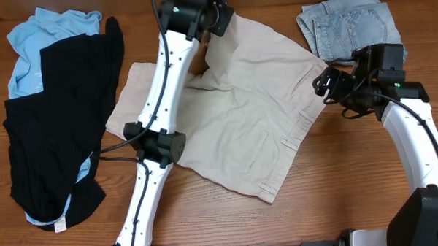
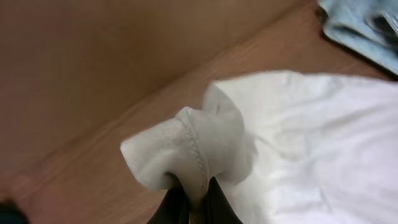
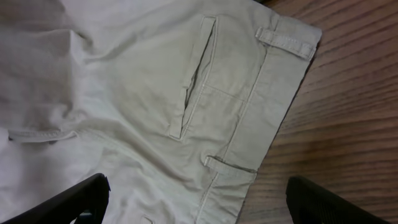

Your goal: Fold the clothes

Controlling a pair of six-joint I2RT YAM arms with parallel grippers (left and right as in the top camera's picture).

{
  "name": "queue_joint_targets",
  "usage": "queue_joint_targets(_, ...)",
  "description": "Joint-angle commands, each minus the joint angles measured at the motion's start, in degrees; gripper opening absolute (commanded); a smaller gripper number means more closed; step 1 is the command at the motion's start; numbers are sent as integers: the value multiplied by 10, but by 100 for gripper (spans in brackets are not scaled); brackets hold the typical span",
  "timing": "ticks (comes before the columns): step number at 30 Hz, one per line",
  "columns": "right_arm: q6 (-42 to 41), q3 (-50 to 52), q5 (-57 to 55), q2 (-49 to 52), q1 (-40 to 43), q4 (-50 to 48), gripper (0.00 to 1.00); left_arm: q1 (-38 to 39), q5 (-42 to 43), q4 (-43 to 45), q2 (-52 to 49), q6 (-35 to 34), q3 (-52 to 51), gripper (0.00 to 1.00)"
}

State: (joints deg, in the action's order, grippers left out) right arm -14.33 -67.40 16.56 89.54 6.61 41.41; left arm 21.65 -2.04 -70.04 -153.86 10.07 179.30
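i'm pinching shorts (image 1: 255,114) hem (image 2: 194,146) in left gripper (image 2: 195,204) | right gripper (image 3: 199,202) hanging spread | soft, limp; i'm eyeing waistband (image 3: 273,93)

A robotics lab bench is suggested here: a white left arm (image 1: 159,88) and right arm (image 1: 417,142) are mounted at a wood-grain table (image 1: 331,199), and khaki shorts (image 1: 241,115), a black garment (image 1: 52,143) and denim (image 1: 351,23) are spread across it.

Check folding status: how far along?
Done: jeans look folded, far right corner. In hand: left fingers pinch a shorts hem, lifted; right fingers open above the waistband. Remaining: finish the shorts, then black garment and blue shirt, both heaped unfolded.
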Motion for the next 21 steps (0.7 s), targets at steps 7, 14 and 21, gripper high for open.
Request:
queue_joint_targets(7,9,-4,2,1,-2,8,95,-42,-42,122,14,41,-4,4)
queue_joint_targets(14,9,-4,2,1,-2,12,95,-92,21,108,14,60,-98,4)
queue_joint_targets(21,9,-4,2,1,-2,14,95,-131,-38,-85,14,-7,-131,12)
